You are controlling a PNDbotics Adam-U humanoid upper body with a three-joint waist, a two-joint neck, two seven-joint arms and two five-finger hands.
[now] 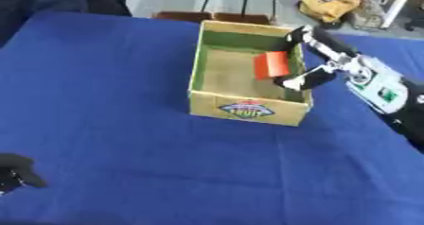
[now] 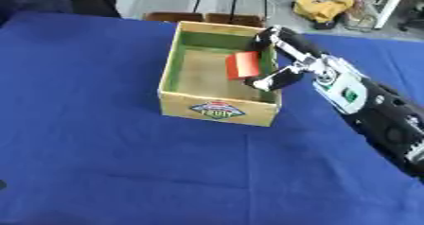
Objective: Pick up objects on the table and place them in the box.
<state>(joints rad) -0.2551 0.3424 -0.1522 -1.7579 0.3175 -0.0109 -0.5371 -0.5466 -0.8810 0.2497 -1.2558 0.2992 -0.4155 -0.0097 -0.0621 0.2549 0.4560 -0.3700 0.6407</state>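
Observation:
An open cardboard box (image 1: 247, 109) with a green inner lining stands on the blue table (image 1: 99, 106), right of the middle. A red block (image 1: 271, 64) hangs just inside the box's right wall, above its floor. My right hand (image 1: 341, 62) reaches in from the right, with fingers above the block and thumb below it, pinching it. Of my left hand (image 1: 16, 171) only a dark blurred shape shows, at the lower left corner. The box floor looks bare apart from the block.
Behind the table's far edge are a brown object (image 1: 211, 16), thin black stand legs and a yellow bag (image 1: 330, 5) on the floor. A dark-clothed person stands at the far left corner. Blue cloth stretches wide to the left of the box and in front of it.

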